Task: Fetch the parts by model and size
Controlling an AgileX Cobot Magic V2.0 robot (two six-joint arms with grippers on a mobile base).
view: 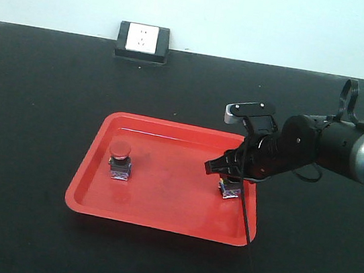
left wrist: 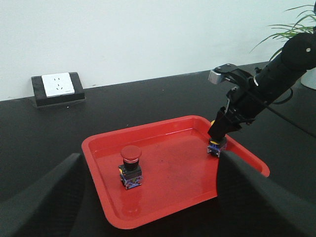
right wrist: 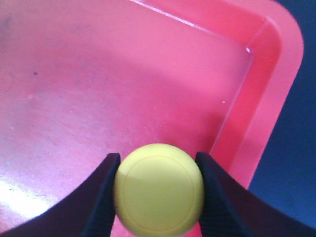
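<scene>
Yellow fills the bottom of the right wrist view: the yellow-capped switch [right wrist: 159,190] sits squarely between the two dark fingers [right wrist: 101,197] of the right gripper [view: 230,172], the cap's round top facing the camera, so the switch stands upright with its axis running straight along the line of approach. The jaws are clenched on the cap, each finger touching its side with no gap showing. From the front view the switch's base [view: 231,189] appears to rest on the floor of the red tray [view: 157,218], near the middle of the tray's right-hand wall, though whether it is just clear of the floor cannot be told. The red-capped switch [view: 120,160] stands upright well apart, toward the tray's left side, untouched. The left gripper [left wrist: 148,197] hovers on the near side of the tray, its jaws spread wide and holding nothing, nearer to the red switch than to the yellow. The tray lies on the black surface [view: 39,89].
</scene>
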